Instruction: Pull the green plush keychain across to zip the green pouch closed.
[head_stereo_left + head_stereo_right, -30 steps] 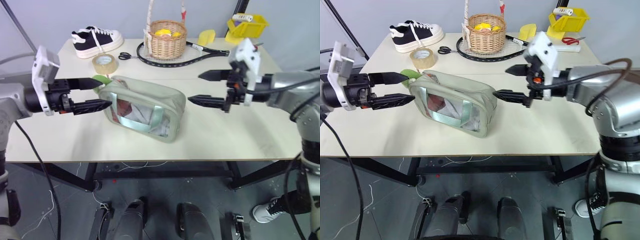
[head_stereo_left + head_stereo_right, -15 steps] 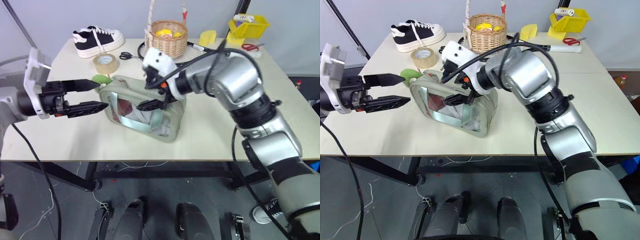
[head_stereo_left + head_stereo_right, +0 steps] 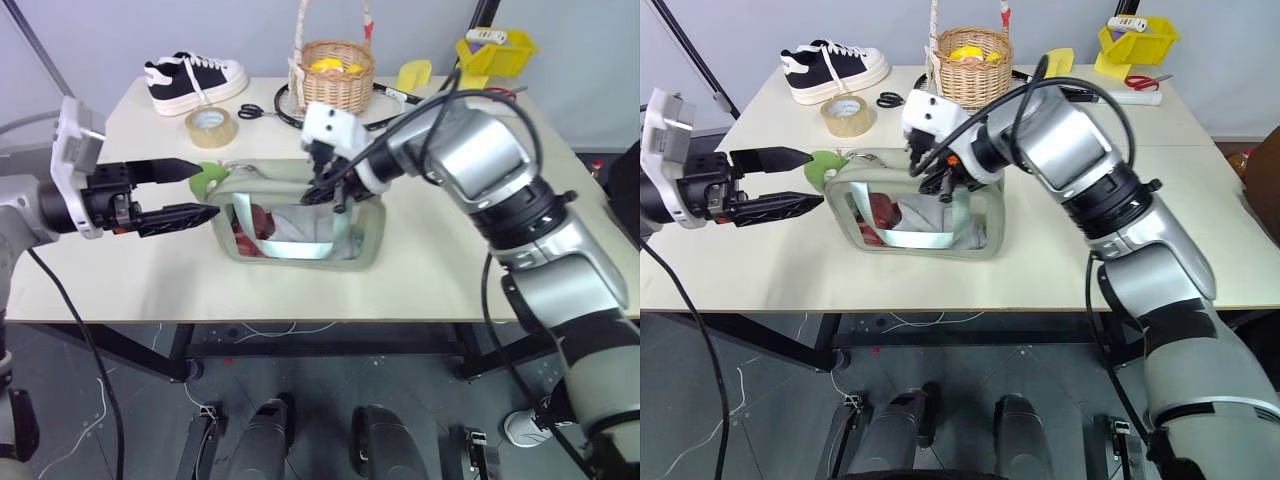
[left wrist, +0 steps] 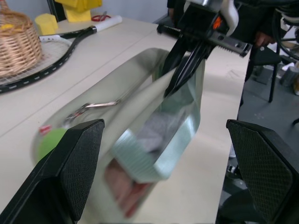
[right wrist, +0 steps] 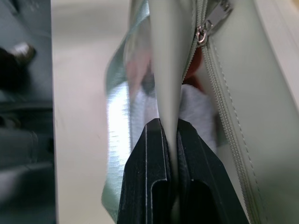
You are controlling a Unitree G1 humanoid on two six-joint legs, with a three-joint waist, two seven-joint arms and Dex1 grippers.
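Green plush keychain (image 3: pixel 208 178) at centre left of the frame, hanging off the left end of the green pouch (image 3: pixel 300 215), which sits mid-surface with its clear window facing the camera. Zipper along the pouch top seen parted in the right wrist view. Right gripper (image 3: pixel 322 190) down on the pouch's top edge near its middle, jaws pinched tight on a fold of the pale green fabric. Left gripper (image 3: pixel 190 190) just left of the keychain, jaws spread wide and level, gripping nothing, upper finger close beside the plush. Behind, toward the top of the frame: tape roll (image 3: pixel 210 126), black sneaker (image 3: pixel 193 81), scissors (image 3: pixel 257 111), wicker basket (image 3: pixel 335 77), racket (image 3: pixel 400 103), yellow bin (image 3: pixel 494 51) on the surface (image 3: pixel 450 270).
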